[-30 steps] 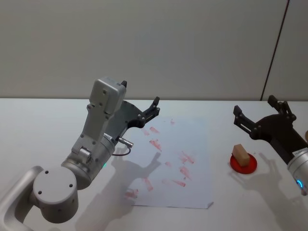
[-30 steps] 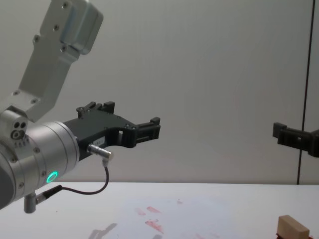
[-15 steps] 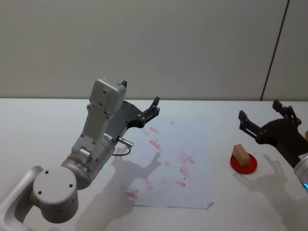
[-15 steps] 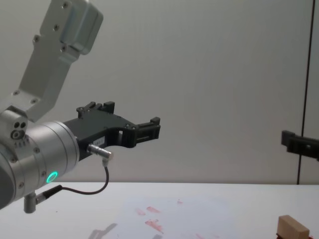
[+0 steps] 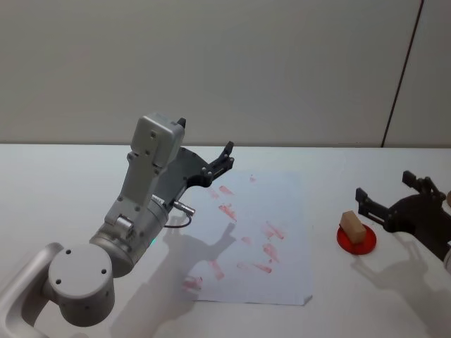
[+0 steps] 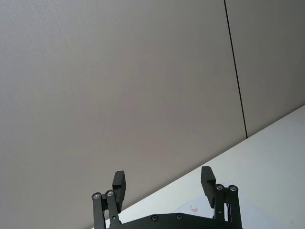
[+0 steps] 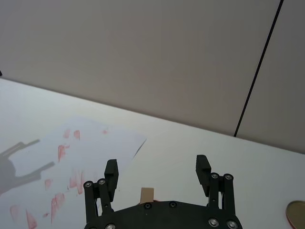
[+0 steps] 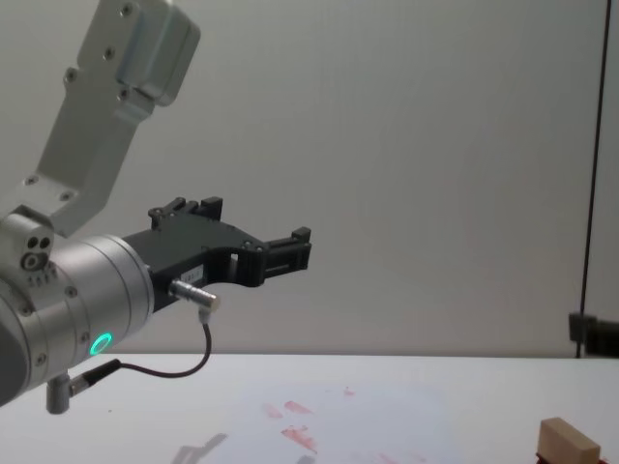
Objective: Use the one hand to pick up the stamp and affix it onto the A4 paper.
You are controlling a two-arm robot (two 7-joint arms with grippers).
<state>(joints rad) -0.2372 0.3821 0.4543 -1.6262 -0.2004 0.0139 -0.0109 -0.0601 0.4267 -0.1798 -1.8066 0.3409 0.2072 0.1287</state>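
The stamp (image 5: 352, 227) is a light-tan wooden block standing on a round red ink pad (image 5: 358, 243), right of the A4 paper (image 5: 282, 211). The sheet lies flat mid-table and bears several smudgy red prints. My right gripper (image 5: 384, 184) hovers open just right of the stamp, with nothing between its fingers. In the right wrist view the right gripper (image 7: 157, 167) points over the stamp (image 7: 147, 194) toward the back wall. My left gripper (image 5: 206, 135) is open and raised over the paper's far left corner. The stamp (image 8: 569, 447) sits low at the right in the chest view.
The big silver left arm (image 5: 134, 211) stands over the table's left half and casts a shadow on the paper. A round tan and red object (image 7: 296, 211) lies at the edge of the right wrist view. Bare white tabletop (image 5: 63, 176) surrounds the sheet.
My right gripper has drawn back to the right and lower, away from above the stamp, staying open. The left arm, the stamp and the paper have not moved.
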